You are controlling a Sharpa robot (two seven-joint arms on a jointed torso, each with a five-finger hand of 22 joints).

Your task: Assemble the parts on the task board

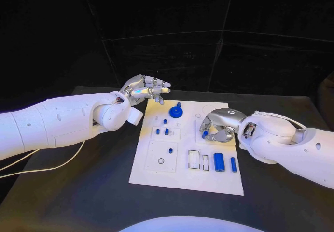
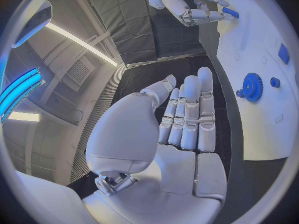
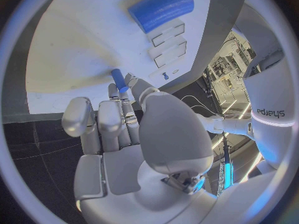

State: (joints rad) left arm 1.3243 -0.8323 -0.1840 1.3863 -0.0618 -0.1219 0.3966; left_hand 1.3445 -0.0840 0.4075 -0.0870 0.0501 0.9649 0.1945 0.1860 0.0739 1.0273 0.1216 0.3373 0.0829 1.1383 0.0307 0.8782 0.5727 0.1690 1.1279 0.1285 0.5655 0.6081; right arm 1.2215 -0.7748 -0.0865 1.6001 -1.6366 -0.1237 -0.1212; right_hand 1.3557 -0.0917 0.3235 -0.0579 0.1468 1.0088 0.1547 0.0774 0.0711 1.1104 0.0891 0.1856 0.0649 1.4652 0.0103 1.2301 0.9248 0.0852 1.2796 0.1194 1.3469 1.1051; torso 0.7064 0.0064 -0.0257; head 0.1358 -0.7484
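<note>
The white task board (image 1: 154, 180) lies in the middle of the black table. My right hand (image 1: 217, 126) hovers over its right side and pinches a small blue peg (image 1: 205, 135) at its fingertips; the right wrist view shows the peg (image 3: 118, 79) sticking out just above the board (image 3: 81, 50). My left hand (image 1: 144, 89) is raised over the board's far left corner, fingers extended (image 2: 187, 119), holding nothing. A blue gear (image 1: 176, 112) stands on the board's far part. A blue cylinder (image 1: 219, 162) and a thin blue pin (image 1: 233, 164) lie near the right front.
Two small blue pieces (image 1: 162, 131) stand in the board's left middle. Empty rectangular slots (image 1: 194, 159) lie beside the cylinder, and a square recess with a hole (image 1: 161, 157) sits at the left. A white cable (image 1: 42, 164) trails on the table under my left arm.
</note>
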